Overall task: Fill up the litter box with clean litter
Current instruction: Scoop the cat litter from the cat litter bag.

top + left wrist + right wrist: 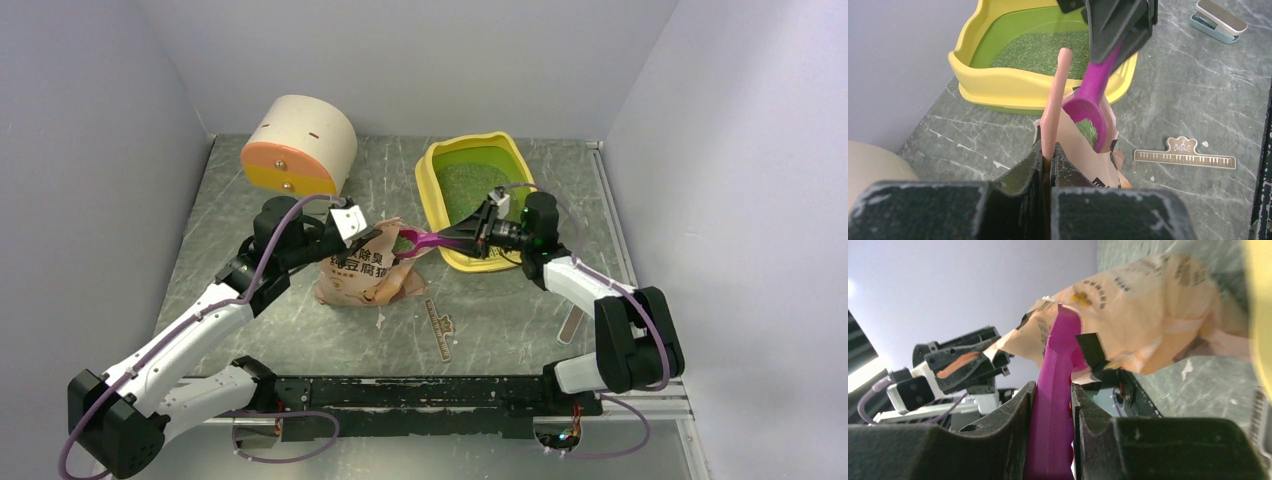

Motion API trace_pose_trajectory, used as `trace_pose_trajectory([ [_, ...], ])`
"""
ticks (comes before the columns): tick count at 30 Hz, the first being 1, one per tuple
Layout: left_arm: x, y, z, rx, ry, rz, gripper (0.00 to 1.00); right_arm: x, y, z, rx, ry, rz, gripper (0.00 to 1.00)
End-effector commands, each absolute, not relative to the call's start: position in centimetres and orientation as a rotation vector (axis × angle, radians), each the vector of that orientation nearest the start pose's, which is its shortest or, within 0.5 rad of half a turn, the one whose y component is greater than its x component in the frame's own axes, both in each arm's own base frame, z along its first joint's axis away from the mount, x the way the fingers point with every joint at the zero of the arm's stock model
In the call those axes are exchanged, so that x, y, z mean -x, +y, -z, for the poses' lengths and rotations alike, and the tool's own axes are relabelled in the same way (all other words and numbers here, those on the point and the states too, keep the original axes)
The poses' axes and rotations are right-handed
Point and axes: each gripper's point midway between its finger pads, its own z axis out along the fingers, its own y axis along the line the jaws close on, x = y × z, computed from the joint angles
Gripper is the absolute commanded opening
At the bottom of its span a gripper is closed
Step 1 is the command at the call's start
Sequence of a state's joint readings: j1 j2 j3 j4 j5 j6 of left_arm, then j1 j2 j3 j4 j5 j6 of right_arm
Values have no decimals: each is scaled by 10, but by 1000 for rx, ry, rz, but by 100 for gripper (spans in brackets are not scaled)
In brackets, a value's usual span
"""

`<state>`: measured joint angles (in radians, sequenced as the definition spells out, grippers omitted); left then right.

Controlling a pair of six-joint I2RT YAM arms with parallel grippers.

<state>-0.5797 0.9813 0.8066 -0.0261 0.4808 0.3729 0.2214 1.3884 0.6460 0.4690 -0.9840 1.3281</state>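
Note:
The yellow litter box (437, 162) (998, 85) stands at the back of the table with a layer of clean litter (478, 187) (1048, 50) in its green pan. In front of it the pink printed bag (360, 268) (1083, 155) (1148, 315) stands open. My left gripper (345, 228) (1049, 155) is shut on the bag's top edge and holds it up. My right gripper (478, 232) (1052, 395) is shut on the handle of a magenta scoop (422, 240) (1088, 105) (1055, 390). The scoop's bowl sits in the bag's mouth with some green granules in it.
A cream-and-orange cylindrical container (298, 146) stands at the back left. A brown ruler-shaped tag (438, 327) (1184, 155) lies on the table in front of the bag. A small flat grey object (1218, 20) (571, 325) lies to the right of it.

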Motion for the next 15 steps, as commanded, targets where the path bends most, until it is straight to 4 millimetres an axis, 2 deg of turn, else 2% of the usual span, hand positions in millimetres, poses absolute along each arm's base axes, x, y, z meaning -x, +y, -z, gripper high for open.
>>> trace_pose_trajectory([
  [1, -253, -251, -278, -1094, 1336, 590, 5, -264, 261, -216, -270, 2156, -1980, 0],
  [4, -252, -251, -279, -1091, 1338, 596, 5, -272, 247, -208, -351, 2145, -1940, 0],
  [7, -252, -250, -279, -1089, 1340, 590, 5, -267, 247, -214, -317, 2127, -1986, 0],
  [10, -252, -248, -280, -1085, 1347, 583, 5, -271, 232, -211, -349, 2121, -1947, 0],
  [15, -253, -243, -279, -1069, 1360, 558, 5, -268, 220, -216, -321, 2115, -1933, 0],
])
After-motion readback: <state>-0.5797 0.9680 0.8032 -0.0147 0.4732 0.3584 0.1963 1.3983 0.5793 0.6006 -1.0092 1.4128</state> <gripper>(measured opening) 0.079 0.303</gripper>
